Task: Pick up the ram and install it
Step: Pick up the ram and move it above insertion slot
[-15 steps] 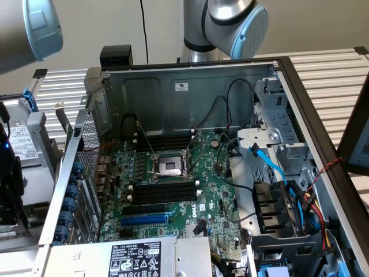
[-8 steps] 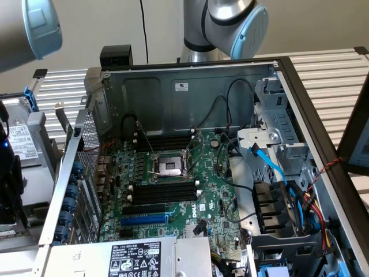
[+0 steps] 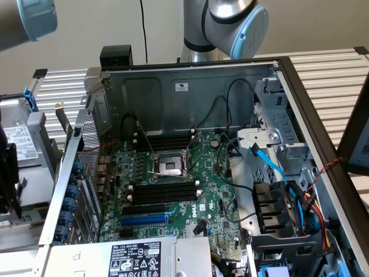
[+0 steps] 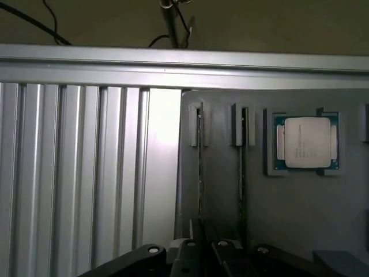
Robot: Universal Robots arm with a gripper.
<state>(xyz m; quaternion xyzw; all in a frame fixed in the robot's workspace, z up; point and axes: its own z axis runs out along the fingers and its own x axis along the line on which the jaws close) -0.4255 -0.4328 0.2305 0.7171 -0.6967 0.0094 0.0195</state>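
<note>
Gripper nearest cam, lined up w/ the ram, which stands on edge in grey holder beside a 2nd stick + CPU. Can't tell if the gripper's clamped or open. Mobo slots look empty, so install not done.

Exterior high over open case, wrist close above tray
</note>
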